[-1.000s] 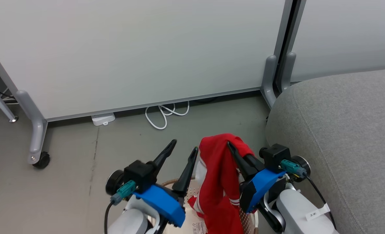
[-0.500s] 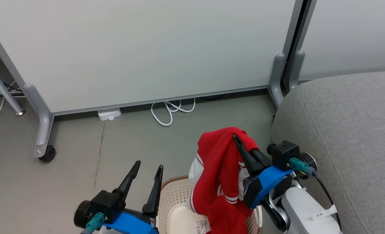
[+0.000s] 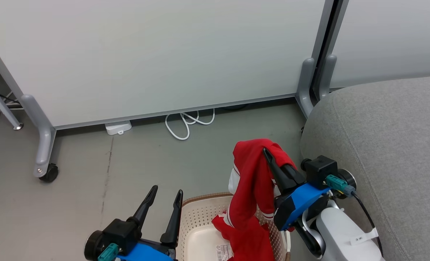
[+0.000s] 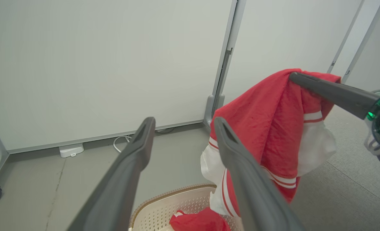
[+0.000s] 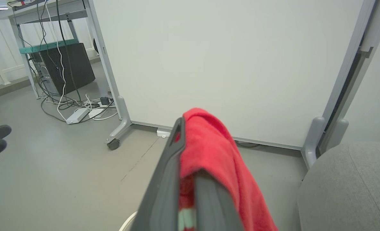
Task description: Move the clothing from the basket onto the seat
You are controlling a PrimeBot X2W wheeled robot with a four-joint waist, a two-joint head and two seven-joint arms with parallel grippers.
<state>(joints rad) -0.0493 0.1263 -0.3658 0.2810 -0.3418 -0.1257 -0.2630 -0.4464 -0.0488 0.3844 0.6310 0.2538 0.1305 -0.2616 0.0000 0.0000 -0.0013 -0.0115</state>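
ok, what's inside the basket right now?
In the basket: red clothing bunched on the right, a sticker beside it on bare plastic. The garment hanging from the right gripper hides the rest.

Bright, even, diffuse light fills all three views. Shadows are faint, with one soft band under the white panel (image 3: 164, 54) at mid-frame. The head view is sharp. Both wrist views stretch toward their edges, and the near fingers (image 5: 164, 189) blur at the bottom.

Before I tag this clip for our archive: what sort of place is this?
Likely an office or lab set up for testing: wheeled partition panels, a computer tower with loose cables on the grey floor, and a grey sofa seat.
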